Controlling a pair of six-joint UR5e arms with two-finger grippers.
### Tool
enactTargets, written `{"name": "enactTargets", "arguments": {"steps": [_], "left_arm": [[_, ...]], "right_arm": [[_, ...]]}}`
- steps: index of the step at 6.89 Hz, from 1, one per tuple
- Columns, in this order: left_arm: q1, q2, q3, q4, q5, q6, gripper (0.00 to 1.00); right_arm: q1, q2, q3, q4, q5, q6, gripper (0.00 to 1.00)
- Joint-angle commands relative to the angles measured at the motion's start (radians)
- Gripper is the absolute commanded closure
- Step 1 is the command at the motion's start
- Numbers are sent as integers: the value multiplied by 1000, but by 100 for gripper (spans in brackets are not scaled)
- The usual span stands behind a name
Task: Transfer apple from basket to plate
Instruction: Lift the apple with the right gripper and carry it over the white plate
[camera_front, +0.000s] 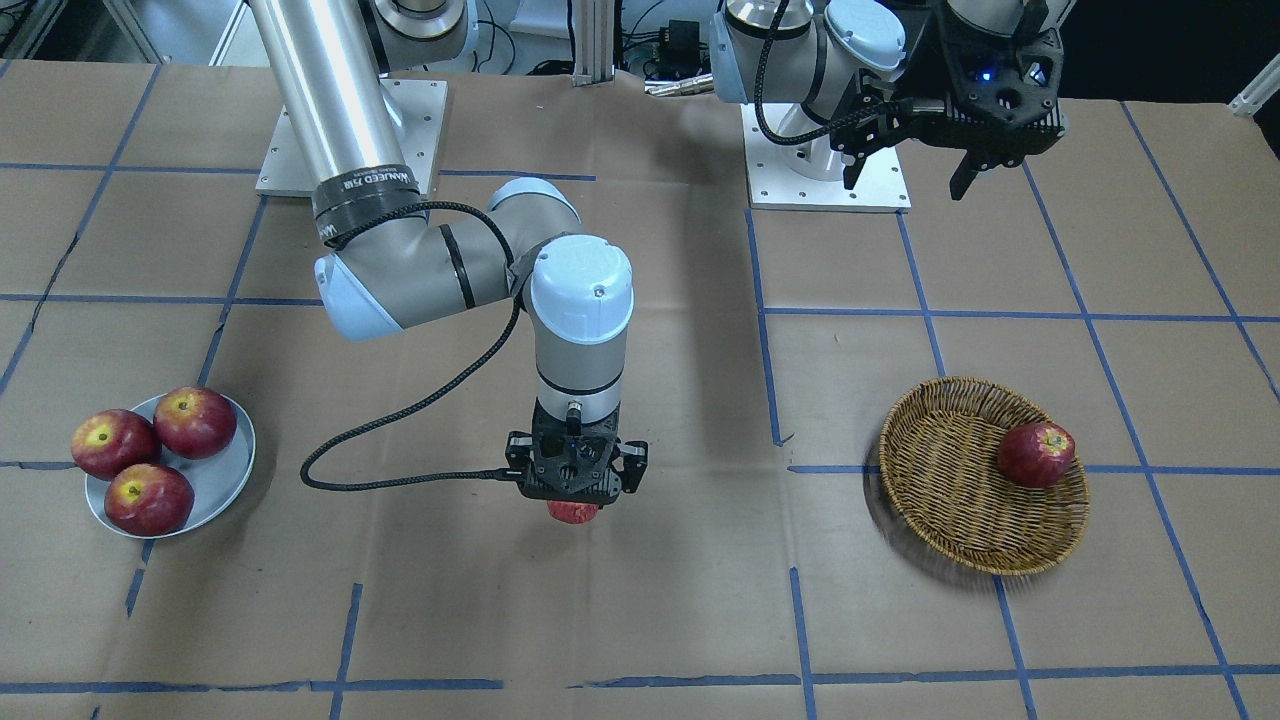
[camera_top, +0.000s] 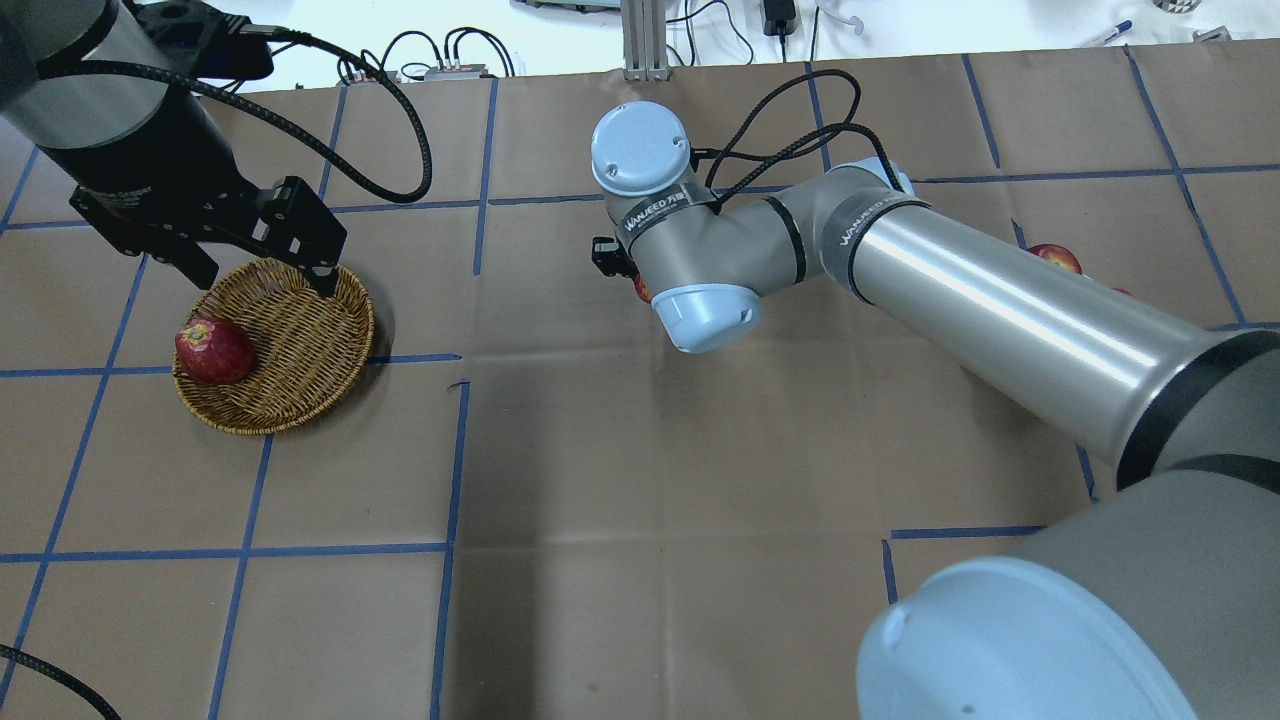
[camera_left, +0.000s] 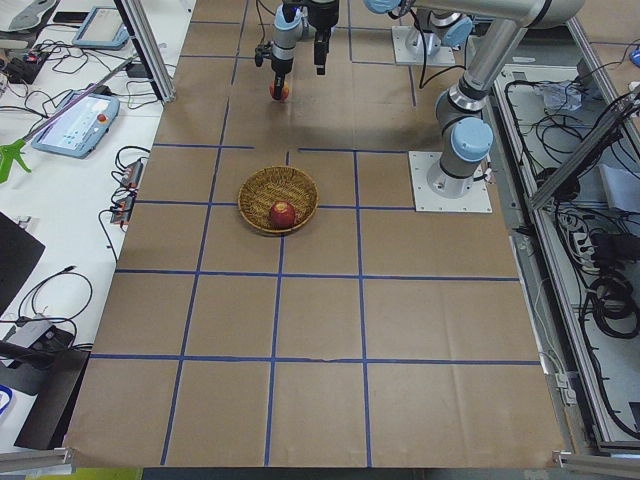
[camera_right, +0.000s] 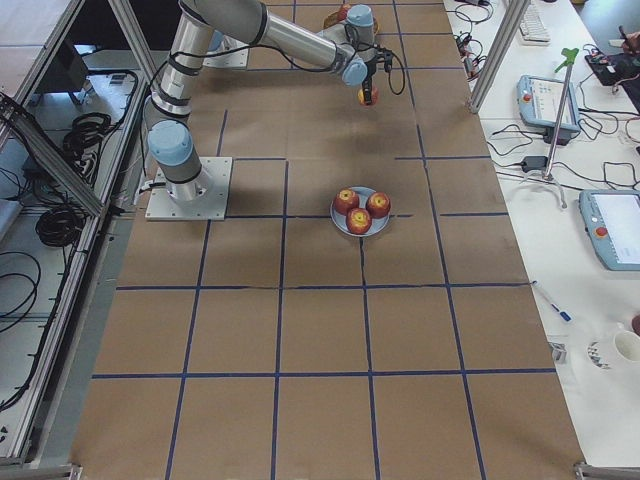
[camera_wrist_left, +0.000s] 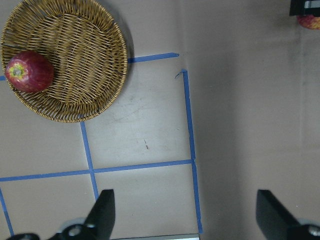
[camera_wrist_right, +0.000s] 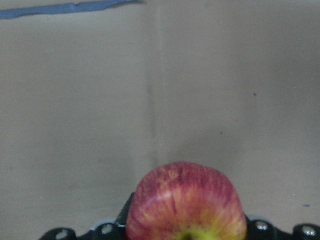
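From where I stand, the right gripper (camera_front: 573, 503) points straight down over the middle of the table (camera_front: 650, 620), a little closer to the operators' long edge than to the robot's. It is clamped on the apple (camera_front: 573, 512), with the jaws drawn in against its sides. The wrist view shows the fruit's red skin streaked with yellow-orange and a yellow patch at the stem. The apple hangs above the brown paper, not touching it, and is well apart from both the basket (camera_front: 950, 470) and the plate (camera_front: 225, 475). The basket sits toward the table end on the robot's left, straddling one of the blue tape lines (camera_front: 765, 330). A single darker apple (camera_front: 1036, 454) rests against its inner wall on the side nearest that end. The plate lies toward the opposite end, on the robot's right, and carries three red apples (camera_front: 148, 498) packed together and touching. The left gripper (camera_front: 905, 175) is raised near the robot's long edge, close to its own base and on the basket's side of the table. Its jaws are spread wide with nothing between them, and its fingers (camera_wrist_left: 102, 210) frame bare paper and tape in its wrist view.
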Motion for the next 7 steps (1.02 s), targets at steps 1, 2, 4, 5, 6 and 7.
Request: {"name": "enactTargets", "arguments": {"steps": [1,2,4,5,6,7], "left_arm": [[0,1,-1,0,0,0,1],[0,1,-1,0,0,0,1],[0,1,-1,0,0,0,1],[1,3,-3,0,0,2,1],[0,3,-7,0,0,-1,1],[0,4,-11,1,0,-1,1]], "right_arm": [[-88,-163,3,199,-3,-109,54],[-178,-238,4,319,13,-204,54],[-372,-337,21,439,13,-520,54],[-464,-360,61,435,16,-699,53],[-553,-383,96,424,20,-824,53],[-649,-383,124,415,58,-944,53]]}}
